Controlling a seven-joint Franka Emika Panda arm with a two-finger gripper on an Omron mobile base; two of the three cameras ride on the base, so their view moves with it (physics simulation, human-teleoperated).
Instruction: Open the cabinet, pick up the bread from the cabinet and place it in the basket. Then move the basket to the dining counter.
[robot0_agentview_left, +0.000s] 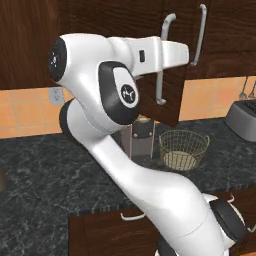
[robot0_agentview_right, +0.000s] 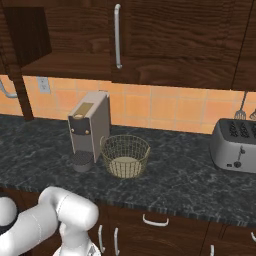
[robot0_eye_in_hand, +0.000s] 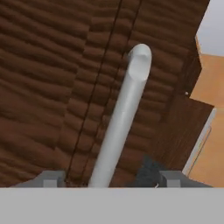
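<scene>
Now cabinet handle (robot0_eye_in_hand: 120, 127) between open pincer (robot0_eye_in_hand: 109, 178) fingertips.

Wood-grain cabinet (robot0_eye_in_hand: 52, 87), wire basket (robot0_agentview_right: 125, 155), granite counter (robot0_agentview_right: 190, 180)

Cabinet (robot0_agentview_right: 165, 45): dark brown wood grain, pale silver handle (robot0_eye_in_hand: 122, 118). Counter (robot0_agentview_right: 175, 182): black, grey speckled veining. Wall tiles (robot0_agentview_right: 165, 112): orange. Basket (robot0_agentview_right: 125, 155), centre of frame: tan-gold wire mesh, pale bottom. Coffee machine (robot0_agentview_right: 90, 127): grey-beige, dark front. Toaster (robot0_agentview_right: 235, 145), right edge: silver-grey. Arm (robot0_agentview_left: 125, 165): white, black joints.

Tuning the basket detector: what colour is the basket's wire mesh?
Tan-gold, on the round wire-mesh basket with a pale flat bottom; best seen in the right base view.
</scene>
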